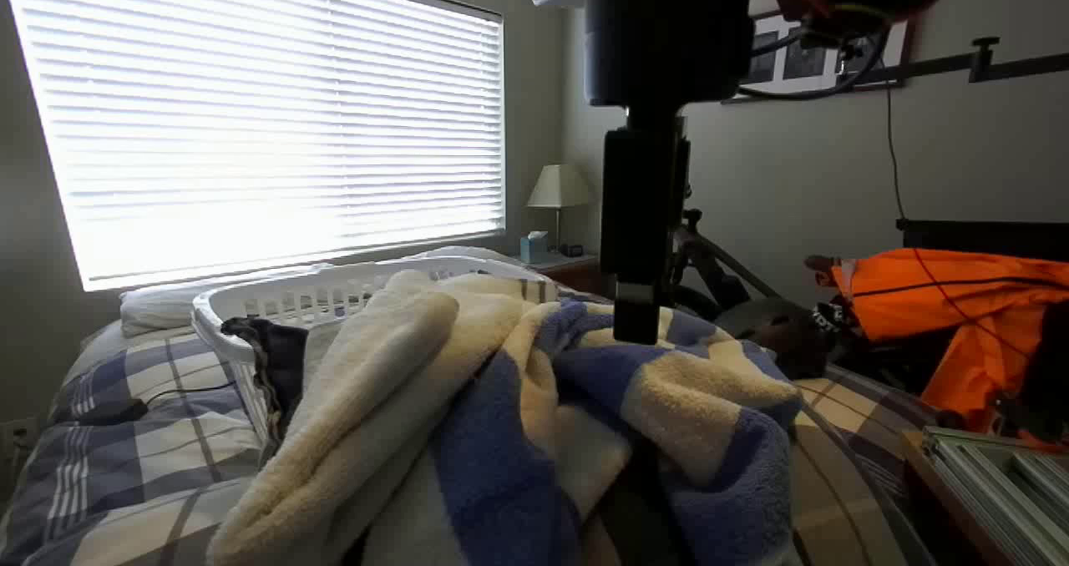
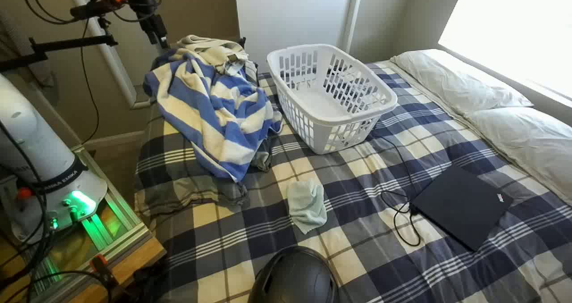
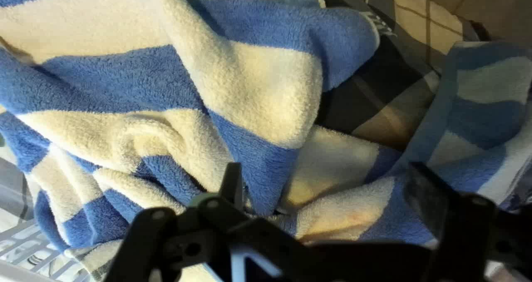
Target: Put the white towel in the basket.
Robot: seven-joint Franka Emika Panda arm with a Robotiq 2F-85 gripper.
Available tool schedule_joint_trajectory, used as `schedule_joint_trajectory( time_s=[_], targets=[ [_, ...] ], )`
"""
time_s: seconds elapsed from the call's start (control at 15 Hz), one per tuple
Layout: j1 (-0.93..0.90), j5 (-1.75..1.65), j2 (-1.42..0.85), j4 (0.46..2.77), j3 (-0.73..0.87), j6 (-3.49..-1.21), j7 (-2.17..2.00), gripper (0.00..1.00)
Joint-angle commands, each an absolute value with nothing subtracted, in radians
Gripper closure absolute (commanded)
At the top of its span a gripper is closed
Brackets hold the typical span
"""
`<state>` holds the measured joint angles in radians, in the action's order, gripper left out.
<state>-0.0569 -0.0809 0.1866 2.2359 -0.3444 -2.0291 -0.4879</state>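
One gripper (image 3: 326, 179) hangs, jaws parted, over a blue-and-cream striped towel (image 3: 266, 90) (a cream towel (image 1: 359, 411) lies near the laundry basket (image 2: 361, 116)).

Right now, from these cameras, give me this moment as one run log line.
gripper: open, above striped blanket | contact: unclear | white towel: in the same heap, outside basket | task: not done

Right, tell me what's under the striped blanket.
Bunched plaid cloth shows beyond the lower edge of the striped blanket in an exterior view, and plaid appears past its folds in the wrist view. Whatever lies beneath its middle is covered, so I can't identify it.
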Motion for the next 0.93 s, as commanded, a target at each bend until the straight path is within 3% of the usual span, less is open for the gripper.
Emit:
schedule_joint_trajectory(
  time_s=[0.0, 0.87],
  targets=[
    [-0.094, -0.088, 0.184, 2.234, -0.309, -2.027, -0.494, 0.0],
    [-0.102, -0.065, 0.147, 2.176, -0.285, -2.034, -0.49, 0.0]
  ],
)
